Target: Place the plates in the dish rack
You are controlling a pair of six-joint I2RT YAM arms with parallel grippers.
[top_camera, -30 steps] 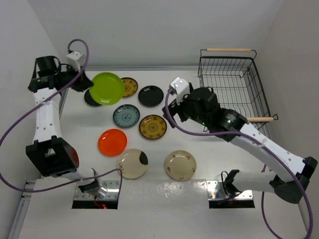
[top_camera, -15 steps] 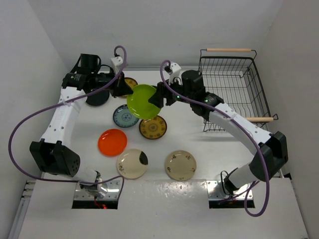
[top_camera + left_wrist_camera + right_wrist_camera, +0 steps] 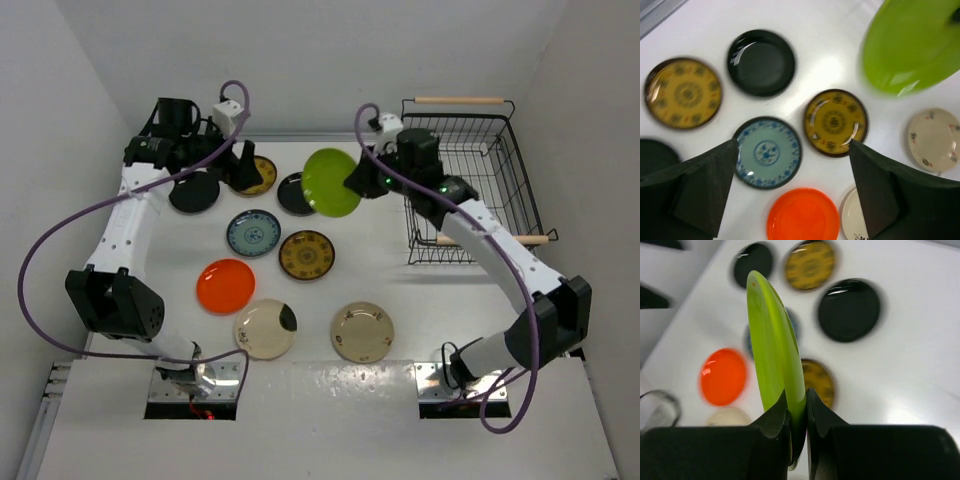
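Body check from my station. Both arms wear glossy white shells on the long links, left arm (image 3: 125, 235) and right arm (image 3: 495, 255), with chunky black motor housings at the joints.

A left purple cable (image 3: 27, 280) hangs off one arm in a wide loop, and a right purple cable (image 3: 492, 424) off the other.

I note a small white camera block (image 3: 231, 112) at the left wrist.

A green indicator light (image 3: 441, 185) glows on the right arm's black housing.

Each base stands on a shiny metal base plate (image 3: 195, 385).

The left gripper (image 3: 792, 144) has matte dark, wedge-shaped left fingers (image 3: 695, 195). The right gripper (image 3: 797, 392) has black right fingers (image 3: 772, 422) tapering to narrow tips.
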